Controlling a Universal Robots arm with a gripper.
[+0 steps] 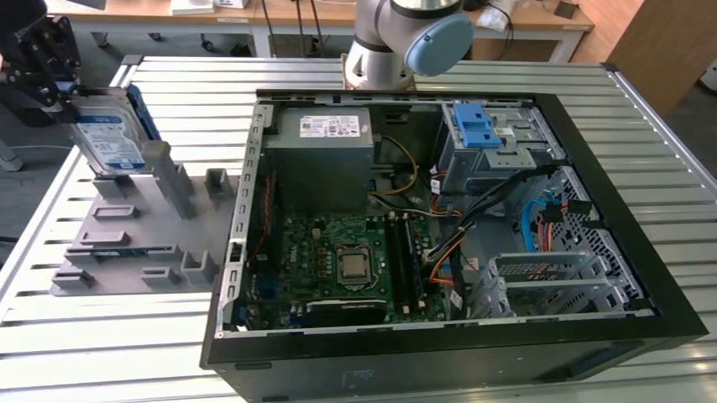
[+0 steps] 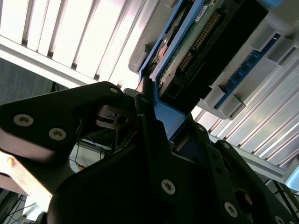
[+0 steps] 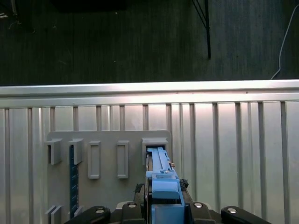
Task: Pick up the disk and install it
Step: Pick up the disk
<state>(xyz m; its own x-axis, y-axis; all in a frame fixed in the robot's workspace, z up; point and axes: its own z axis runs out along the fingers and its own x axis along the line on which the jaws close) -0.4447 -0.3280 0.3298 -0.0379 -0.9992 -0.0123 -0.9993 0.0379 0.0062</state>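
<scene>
The disk [image 1: 107,138], silver with a white-and-blue label and a blue bracket, stands on edge at the far end of the grey holder plate [image 1: 146,243], on the exterior view's left. My gripper [image 1: 65,88] is shut on its top edge from above. In the first wrist view the blue bracket [image 3: 163,184] sits between my fingers, over a slot [image 3: 154,145] of the plate. The second wrist view shows the disk's green circuit board [image 2: 196,42] and my gripper [image 2: 159,116] clamped on the blue bracket. Whether the disk's lower edge still rests in the slot I cannot tell.
An open computer case [image 1: 627,252] lies on the slatted metal table [image 1: 112,353]. Inside are a grey cage with one blue latch [image 1: 482,126], a grey metal box with a white sticker [image 1: 325,143], a motherboard [image 1: 348,260] and loose cables. The arm's base [image 1: 404,42] stands behind the case.
</scene>
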